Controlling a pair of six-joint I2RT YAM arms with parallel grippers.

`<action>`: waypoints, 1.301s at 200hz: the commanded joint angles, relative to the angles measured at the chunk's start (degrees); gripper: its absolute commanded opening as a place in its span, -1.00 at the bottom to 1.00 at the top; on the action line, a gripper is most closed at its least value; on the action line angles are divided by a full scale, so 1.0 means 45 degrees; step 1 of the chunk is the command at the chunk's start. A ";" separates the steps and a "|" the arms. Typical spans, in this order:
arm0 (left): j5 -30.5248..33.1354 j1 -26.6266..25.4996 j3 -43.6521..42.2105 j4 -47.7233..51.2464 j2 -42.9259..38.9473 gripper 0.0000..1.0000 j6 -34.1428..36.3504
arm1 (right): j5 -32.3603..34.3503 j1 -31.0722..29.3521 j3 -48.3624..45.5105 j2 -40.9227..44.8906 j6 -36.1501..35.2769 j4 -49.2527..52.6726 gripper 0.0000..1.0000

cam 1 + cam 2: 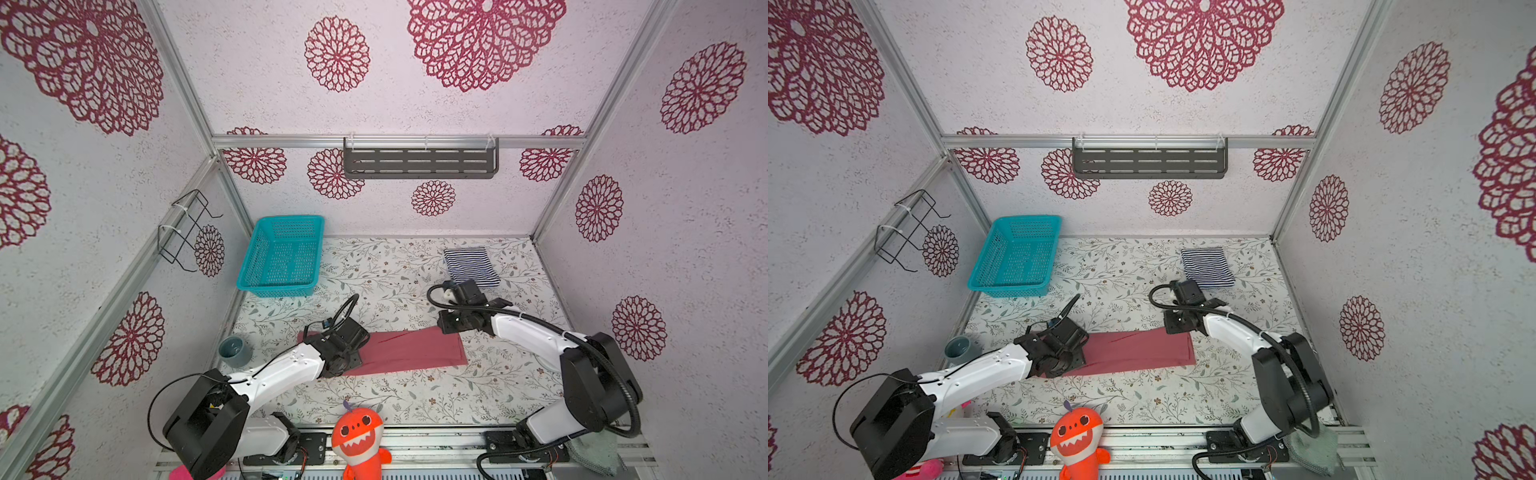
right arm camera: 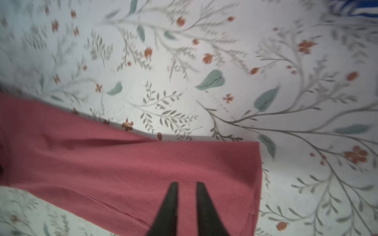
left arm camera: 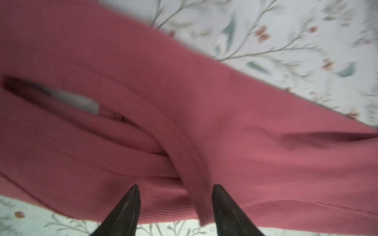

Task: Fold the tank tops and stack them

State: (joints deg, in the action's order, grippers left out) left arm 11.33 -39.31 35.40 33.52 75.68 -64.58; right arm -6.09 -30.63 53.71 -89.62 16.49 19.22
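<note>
At the table's (image 1: 395, 399) far left corner you have the teal basket (image 1: 255, 253), and nearer along the left edge a grey-blue cup (image 1: 235, 351). Your left gripper (image 3: 173, 188) sits over the left end of the rose tank top (image 1: 411, 349). Its fingers (image 3: 131, 204) are apart, with a ribbed band of the cloth running between them. That top lies as a long folded strip across the middle of the table. At the near edge, around the middle, an orange shark plush (image 1: 357, 436) stands. Your right gripper (image 2: 187, 183) is over the strip's right end with its fingers nearly together. They do not pinch any cloth. The striped tank top (image 1: 471, 266) lies folded near the far right corner, apart from the rose one.
</note>
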 commanded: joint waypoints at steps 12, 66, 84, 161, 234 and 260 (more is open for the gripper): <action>-0.0391 0.0278 -0.0386 -0.1726 0.0873 0.00 -0.0879 | 0.1324 -0.0030 -0.0067 -0.0878 -0.0197 0.0054 -0.97; -0.0650 0.1079 -0.0009 -0.4624 0.3855 -0.12 -0.0454 | 0.2492 0.0336 -0.1660 -0.0624 0.0580 -0.0418 -0.97; -0.1083 0.1568 0.1385 -0.4465 0.5073 -0.04 0.0842 | 0.2580 0.0478 -0.2519 0.0014 0.1230 -0.0586 -0.97; -0.3787 0.3318 1.2891 0.1612 1.2319 0.23 0.9777 | 0.1060 -0.1460 -0.5876 0.2722 0.5862 -0.3347 -0.82; -0.2601 0.3843 1.5646 0.2586 1.1046 0.51 1.0530 | 0.1888 -0.1505 -0.1752 0.2989 0.2910 0.1081 -0.22; -0.2986 0.3758 1.3347 0.1539 0.9769 0.45 0.8983 | 0.0903 -0.0552 -0.1597 0.2288 0.1703 0.0696 -0.42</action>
State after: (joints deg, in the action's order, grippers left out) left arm -0.99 -22.26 101.97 42.52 126.02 -19.99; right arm -0.14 -36.29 45.80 -77.43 31.18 17.76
